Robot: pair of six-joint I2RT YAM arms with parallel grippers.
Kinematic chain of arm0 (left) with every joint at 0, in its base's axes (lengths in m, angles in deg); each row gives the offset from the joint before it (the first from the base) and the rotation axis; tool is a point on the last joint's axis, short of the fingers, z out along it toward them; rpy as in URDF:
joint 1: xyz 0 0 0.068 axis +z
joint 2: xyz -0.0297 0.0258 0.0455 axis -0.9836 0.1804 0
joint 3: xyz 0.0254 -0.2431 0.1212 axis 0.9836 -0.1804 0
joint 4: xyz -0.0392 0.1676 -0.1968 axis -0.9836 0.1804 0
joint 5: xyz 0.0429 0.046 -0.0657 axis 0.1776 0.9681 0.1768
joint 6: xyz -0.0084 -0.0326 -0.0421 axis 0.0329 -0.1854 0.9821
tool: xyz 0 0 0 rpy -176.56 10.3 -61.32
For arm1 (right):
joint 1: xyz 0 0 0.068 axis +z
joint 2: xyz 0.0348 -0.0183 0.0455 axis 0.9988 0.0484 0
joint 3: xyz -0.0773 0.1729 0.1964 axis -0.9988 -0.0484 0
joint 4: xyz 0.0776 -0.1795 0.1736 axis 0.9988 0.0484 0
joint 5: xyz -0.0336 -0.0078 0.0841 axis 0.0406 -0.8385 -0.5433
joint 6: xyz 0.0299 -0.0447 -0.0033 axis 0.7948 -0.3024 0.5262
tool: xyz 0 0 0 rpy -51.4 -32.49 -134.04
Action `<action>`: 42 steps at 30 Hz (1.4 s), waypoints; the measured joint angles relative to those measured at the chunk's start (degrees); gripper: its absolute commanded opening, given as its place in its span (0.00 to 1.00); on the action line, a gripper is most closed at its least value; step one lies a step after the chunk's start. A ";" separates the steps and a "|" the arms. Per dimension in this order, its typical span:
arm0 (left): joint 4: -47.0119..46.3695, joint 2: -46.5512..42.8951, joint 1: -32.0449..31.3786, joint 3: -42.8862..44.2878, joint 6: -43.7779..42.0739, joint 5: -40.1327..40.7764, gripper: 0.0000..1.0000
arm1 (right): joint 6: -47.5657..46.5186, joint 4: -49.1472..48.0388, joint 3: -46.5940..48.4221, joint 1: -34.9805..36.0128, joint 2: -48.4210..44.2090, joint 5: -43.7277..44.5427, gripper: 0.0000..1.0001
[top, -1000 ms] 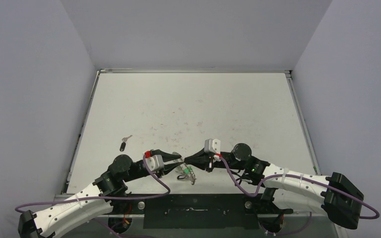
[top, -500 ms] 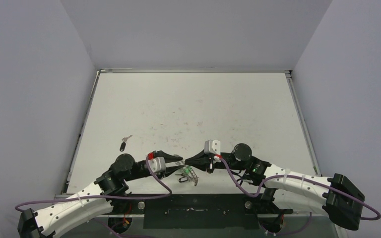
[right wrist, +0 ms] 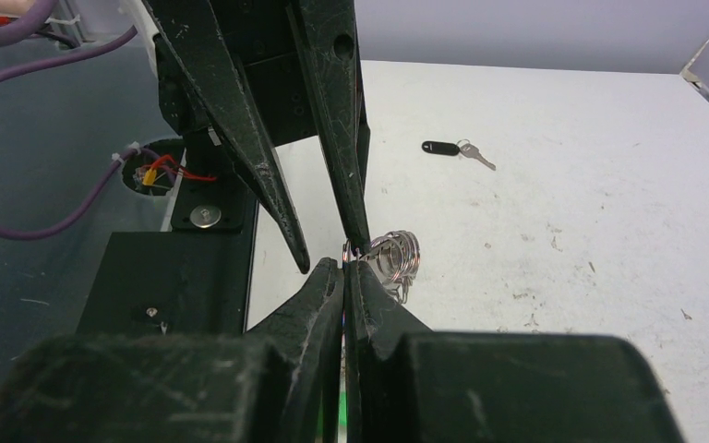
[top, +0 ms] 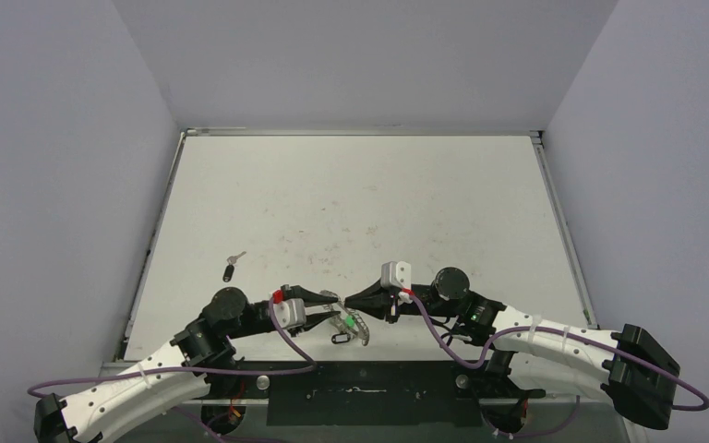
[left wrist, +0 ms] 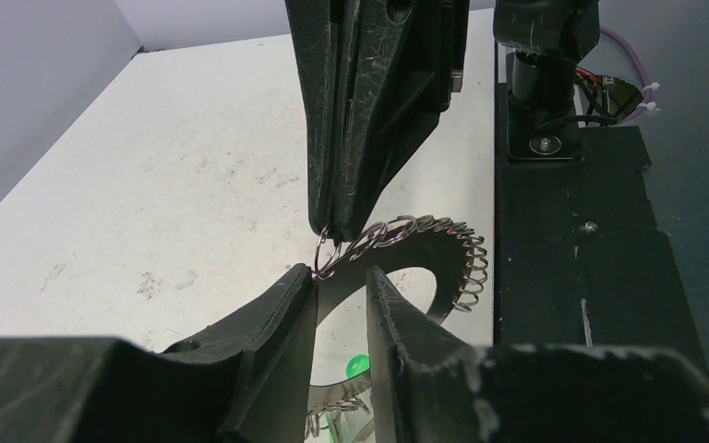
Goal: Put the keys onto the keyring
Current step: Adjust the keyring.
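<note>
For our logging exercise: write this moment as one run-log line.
left jaws: part open at keyring | right jaws: shut on small ring at its rim | green key: at keyring | black-tagged key: on table

Bare metal beside scuffed black plastic.
Thin silvery wire keyring (left wrist: 425, 224) with glinting coiled rim; matt, scratched black plastic fingers (left wrist: 369, 138); matt white tabletop (left wrist: 148, 185), stained and speckled; glossy black tag on key (right wrist: 440, 147).

Right hand (right wrist: 343, 268) fingers pressed together, tips pinching a wire loop at the keyring (right wrist: 397, 254) edge. Left hand (right wrist: 334, 256) enters from the top, fingers apart, one tip touching the coils. Black-tagged silver key (right wrist: 476, 155) lies on the white desk (right wrist: 563, 231), well apart from the keyring.
</note>
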 measured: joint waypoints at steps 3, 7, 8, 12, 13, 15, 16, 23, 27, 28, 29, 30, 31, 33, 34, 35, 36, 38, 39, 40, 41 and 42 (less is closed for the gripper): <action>-0.11 0.44 0.00 0.02 -0.15 0.02 0.23 | 0.00 0.07 0.00 0.00 0.00 -0.22 0.00; -0.24 1.36 0.00 0.13 -0.55 0.33 0.21 | 0.02 0.46 0.00 0.00 0.00 -0.39 0.00; -0.35 1.53 0.00 0.13 -0.66 0.50 0.20 | 0.02 0.48 0.00 0.00 0.00 -0.42 0.00; -0.68 1.99 -0.02 0.13 -1.20 1.07 0.21 | 0.02 0.59 0.00 0.00 0.00 -0.59 0.00; -0.76 2.08 0.00 0.15 -1.25 1.14 0.22 | 0.04 0.59 0.00 0.00 0.00 -0.72 0.00; -0.94 2.34 0.00 0.20 -1.38 1.36 0.24 | 0.02 0.61 0.00 0.00 0.00 -0.85 0.00; -0.98 2.47 -0.02 0.22 -1.42 1.55 0.24 | 0.02 0.59 0.00 0.00 0.00 -0.92 0.00; -1.77 3.65 -0.02 0.28 -1.66 2.45 0.22 | 0.02 0.66 0.00 0.00 0.00 -1.01 0.00; -2.43 4.59 0.00 0.50 -2.01 2.60 0.05 | 0.02 0.85 0.00 -0.02 0.00 -1.05 0.00; -2.62 4.76 0.00 0.50 -2.12 2.60 0.00 | 0.00 0.90 0.00 -0.02 0.00 -1.05 0.00; -2.84 4.87 -0.02 0.52 -2.27 2.56 0.00 | -0.02 1.01 0.00 -0.02 0.00 -1.03 0.00; -2.99 4.92 -0.02 0.55 -2.47 2.56 0.00 | -0.04 1.14 0.00 -0.04 0.00 -1.03 0.00; -3.08 4.92 0.00 0.55 -2.62 2.56 0.00 | -0.09 1.22 0.02 -0.04 0.00 -1.05 0.00; -3.08 4.90 0.00 0.57 -2.73 2.56 0.00 | -0.26 1.29 0.02 -0.04 0.00 -1.05 0.00; -3.10 4.85 0.00 0.57 -2.75 2.56 0.00 | -0.33 1.31 0.02 -0.04 0.00 -1.05 0.00; -3.08 4.70 0.00 0.57 -2.80 2.56 0.00 | -0.42 1.31 0.02 -0.04 0.00 -1.05 0.00; -3.04 4.55 0.00 0.57 -2.84 2.56 0.00 | -0.46 1.33 0.02 -0.04 0.00 -1.05 0.00; -2.93 4.13 0.00 0.57 -2.86 2.56 0.07 | -0.48 1.31 0.07 -0.04 0.00 -1.05 0.00; -2.84 3.91 0.00 0.57 -2.91 2.56 0.13 | -0.50 1.31 0.15 -0.04 0.00 -1.05 0.00; -2.80 3.69 0.00 0.57 -3.02 2.56 0.18 | -0.50 1.31 0.22 -0.04 0.00 -1.07 0.00; -2.86 3.54 -0.02 0.57 -3.08 2.47 0.21 | -0.50 1.31 0.24 -0.04 0.00 -1.05 0.00; -2.95 3.43 -0.02 0.57 -3.04 2.38 0.23 | -0.50 1.42 0.24 -0.04 0.00 -1.05 0.00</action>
